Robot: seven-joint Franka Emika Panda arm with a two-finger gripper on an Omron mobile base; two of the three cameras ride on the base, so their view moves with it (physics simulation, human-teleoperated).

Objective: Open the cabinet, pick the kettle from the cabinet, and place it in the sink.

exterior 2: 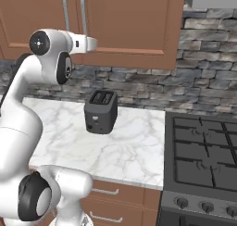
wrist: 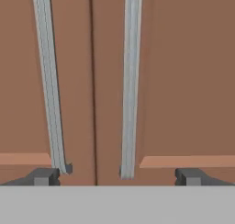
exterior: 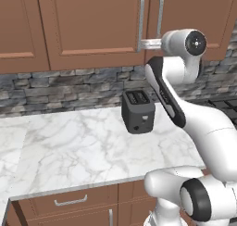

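A: Left base view first. Where's the cabinet [exterior: 88, 26]?

B: Up on the wall, both doors shut. Two bar handles side by side w/ the seam between. The pincer [exterior: 141, 45] sits at the low end of the left handle [exterior: 141, 21], at approx 12 o'clock from the toaster [exterior: 138, 111] on the table [exterior: 60, 151].

A: Right base view?

B: Same thing from the other side. Pincer [exterior 2: 95, 43] is right at the door face, close under the handles' lower ends. Stove [exterior 2: 203, 151] at 3 o'clock of the toaster. Kettle's prob inside, can't see it.

A: Hand view?

B: Fingers spread wide, nothing between them but the handles' low ends; left fingertip [wrist: 43, 176] at 7 o'clock, right one at 5. Right handle [wrist: 130, 81] runs 12 to 6, approx centred.

A: How will it handle?

B: I'd say stiff wood door, hinged, no give. Metal bar looks smooth, maybe slippery. Take it low on one bar, squeeze across, pull in an arc.
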